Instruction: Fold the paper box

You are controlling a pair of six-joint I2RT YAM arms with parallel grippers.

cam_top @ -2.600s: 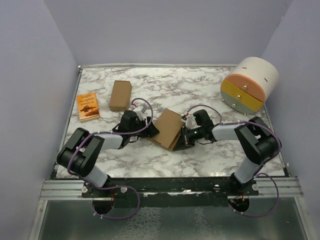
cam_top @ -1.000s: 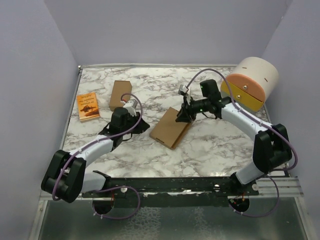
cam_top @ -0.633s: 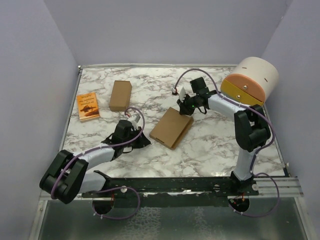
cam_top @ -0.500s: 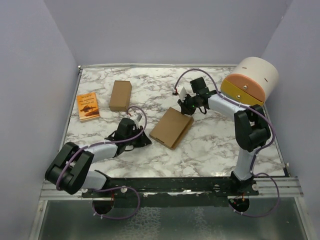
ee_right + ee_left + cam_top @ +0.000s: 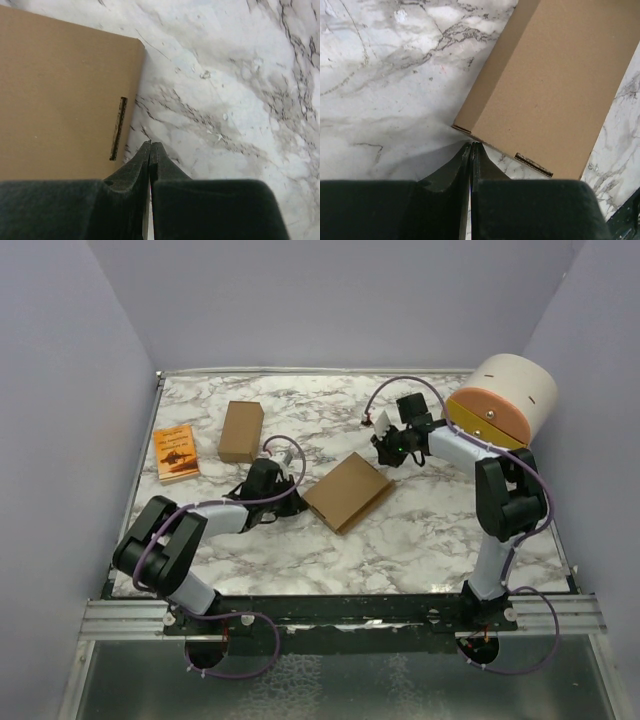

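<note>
the marble table [image 5: 430, 540] takes up most of what i see. a round cream drum [image 5: 505, 405] with orange and yellow drawer fronts lies on its side at the far right corner. the paper box [image 5: 348, 491] lies flat in the middle of the table, folded into a shallow closed shape and turned at an angle to the table edges. a narrower cardboard box [image 5: 241, 430] sits far left, well apart from it, and a small orange booklet [image 5: 176, 452] lies just left of that. my left gripper [image 5: 471, 145] is low over the marble with its fingers pressed together on nothing, tips just beside the box's near left corner; i cannot tell if they touch it. my right gripper [image 5: 150, 144] is also closed and empty, tips just beside the box's far right edge, near a thin slot in the cardboard
</note>
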